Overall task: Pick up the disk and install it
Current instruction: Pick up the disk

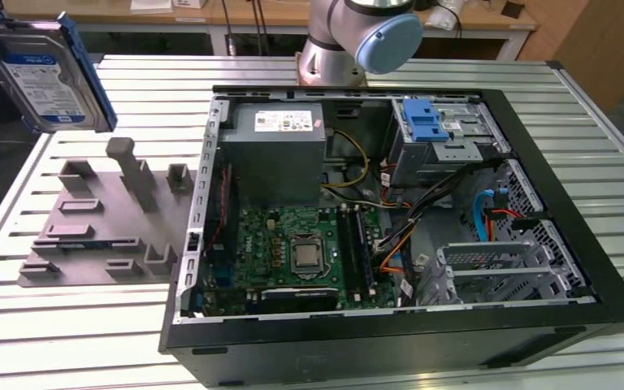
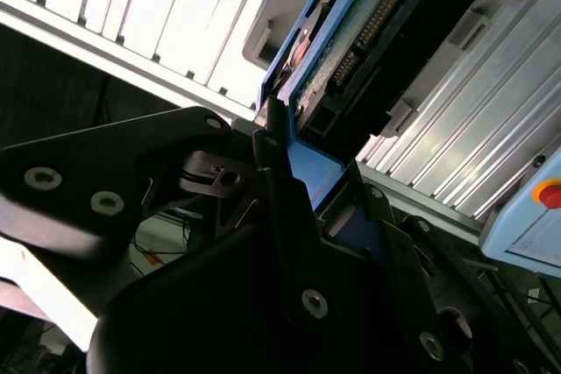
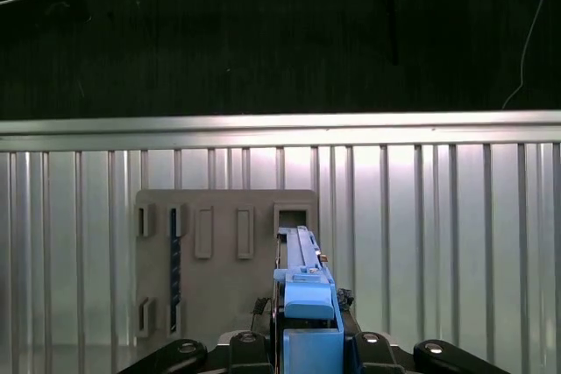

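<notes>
Exterior view: the disk [image 1: 46, 77] hung at upper left of the frame, well apart from the computer case [image 1: 399, 211]. Second wrist view: your gripper [image 2: 285, 142] clamped it by 1 edge. First wrist view: the grey fixture [image 3: 223, 260] lay beyond; so narrow a hold could let it twist or slip.

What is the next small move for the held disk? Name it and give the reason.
Probably carry the disk sideways toward the open computer case. The gripper is shut on its blue rail and holds it in the air near the grey fixture plate, at the exterior view's left, while the drive cage sits inside the case, toward that view's right.
</notes>
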`<state>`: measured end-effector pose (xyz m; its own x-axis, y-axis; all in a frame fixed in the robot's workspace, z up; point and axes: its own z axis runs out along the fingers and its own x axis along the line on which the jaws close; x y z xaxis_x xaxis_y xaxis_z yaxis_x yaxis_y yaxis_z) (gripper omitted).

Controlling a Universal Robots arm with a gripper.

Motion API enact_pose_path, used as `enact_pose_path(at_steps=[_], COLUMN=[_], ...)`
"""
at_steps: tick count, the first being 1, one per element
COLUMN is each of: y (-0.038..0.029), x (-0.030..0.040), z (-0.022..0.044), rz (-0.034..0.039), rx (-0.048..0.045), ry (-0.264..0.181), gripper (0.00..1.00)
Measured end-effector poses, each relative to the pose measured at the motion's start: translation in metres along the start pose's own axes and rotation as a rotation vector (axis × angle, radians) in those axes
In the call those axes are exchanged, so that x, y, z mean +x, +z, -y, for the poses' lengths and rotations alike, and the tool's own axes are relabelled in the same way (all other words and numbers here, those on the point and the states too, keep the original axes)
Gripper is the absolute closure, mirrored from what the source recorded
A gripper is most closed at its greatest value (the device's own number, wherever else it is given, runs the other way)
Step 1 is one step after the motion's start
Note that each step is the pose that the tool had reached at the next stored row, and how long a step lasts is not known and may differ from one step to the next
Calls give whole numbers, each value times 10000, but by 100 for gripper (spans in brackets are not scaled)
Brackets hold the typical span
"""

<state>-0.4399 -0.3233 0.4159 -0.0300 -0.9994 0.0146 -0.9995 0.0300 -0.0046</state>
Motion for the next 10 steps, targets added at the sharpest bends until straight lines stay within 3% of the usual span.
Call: enact_pose_path(at_steps=[10], y=[-91], x=[1], z=[0], rz=[0], rx=[0], ry=[0], gripper=[64])
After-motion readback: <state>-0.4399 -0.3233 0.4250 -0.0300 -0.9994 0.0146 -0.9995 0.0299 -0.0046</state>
